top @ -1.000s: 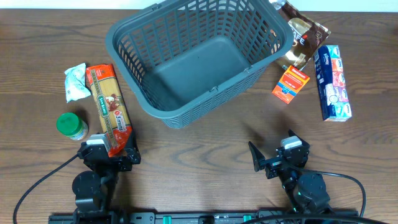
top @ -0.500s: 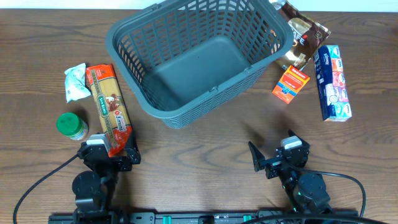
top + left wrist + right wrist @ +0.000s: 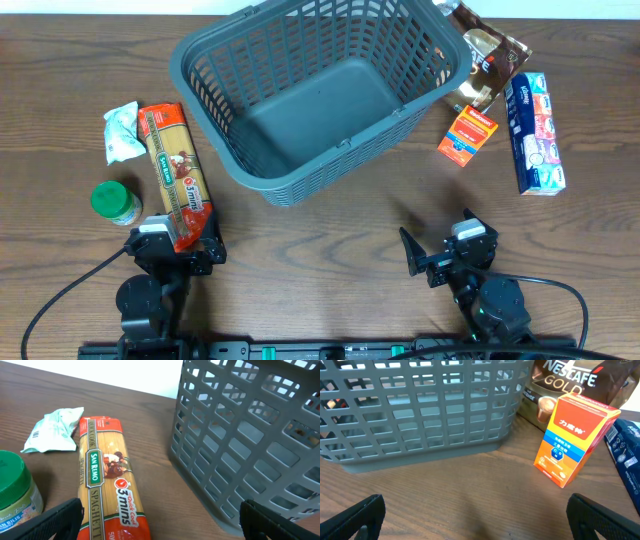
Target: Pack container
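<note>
The container, a large dark grey slatted basket [image 3: 315, 95], stands empty at the back middle of the table; it also shows in the left wrist view [image 3: 250, 435] and the right wrist view [image 3: 425, 410]. My left gripper [image 3: 170, 250] is open at the front left, its jaws either side of the near end of a spaghetti packet [image 3: 176, 175], also in the left wrist view [image 3: 107, 485]. My right gripper [image 3: 445, 255] is open and empty at the front right, over bare wood.
A green-lidded jar [image 3: 115, 202] and a crumpled white-green sachet [image 3: 122, 130] lie at the left. At the right are an orange box [image 3: 467, 133], a brown coffee pouch [image 3: 485, 55] and a blue-white box [image 3: 533, 132]. The table is brown wood.
</note>
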